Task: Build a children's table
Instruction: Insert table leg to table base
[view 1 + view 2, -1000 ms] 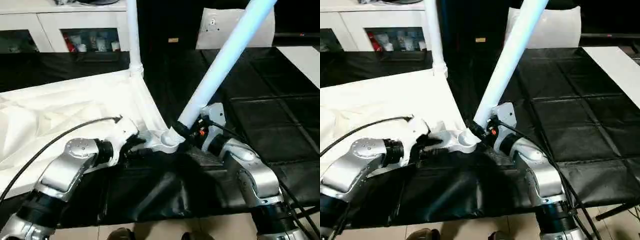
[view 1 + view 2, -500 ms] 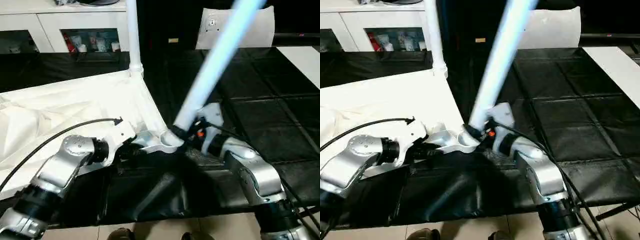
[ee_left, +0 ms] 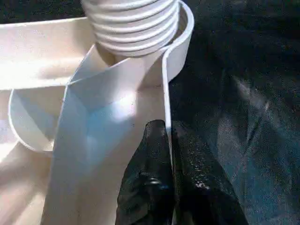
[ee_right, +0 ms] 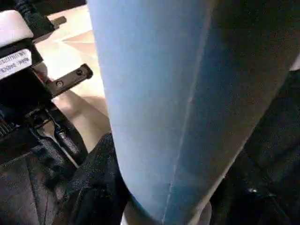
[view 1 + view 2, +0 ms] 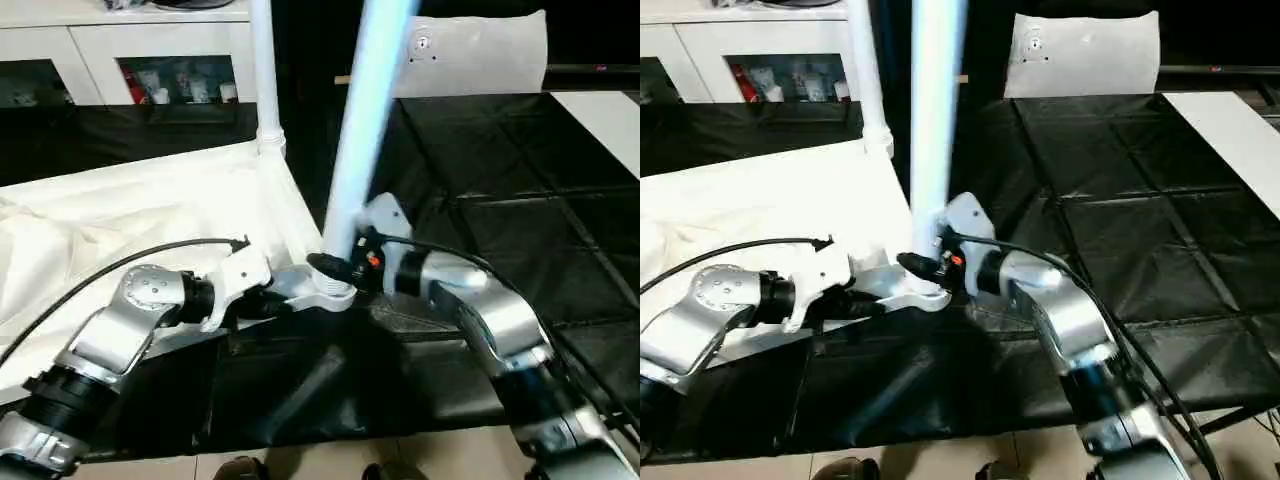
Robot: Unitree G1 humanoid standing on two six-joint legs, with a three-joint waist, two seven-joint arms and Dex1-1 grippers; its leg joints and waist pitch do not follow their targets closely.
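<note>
The white tabletop (image 5: pixel 150 210) lies upside down on the left. One white leg (image 5: pixel 264 70) stands upright in its far corner. At the near corner socket (image 5: pixel 322 292), a second leg (image 5: pixel 360 120) stands almost upright, its ribbed end (image 3: pixel 133 23) sitting in the socket. My right gripper (image 5: pixel 335 268) is shut on the base of this leg. My left gripper (image 5: pixel 268 303) is shut on the thin rim wall (image 3: pixel 165 93) beside the socket, one black finger (image 3: pixel 150 178) on each side of it.
A white cabinet with glass doors (image 5: pixel 120 60) stands at the back left. Black sheeting (image 5: pixel 520 230) covers the surface to the right, with a flat white board (image 5: pixel 610 110) at its far right and a white bag (image 5: pixel 480 55) behind.
My right gripper swung the held leg from leaning right to nearly upright over the corner socket. My left gripper's fingers closed onto the tabletop's rim.
</note>
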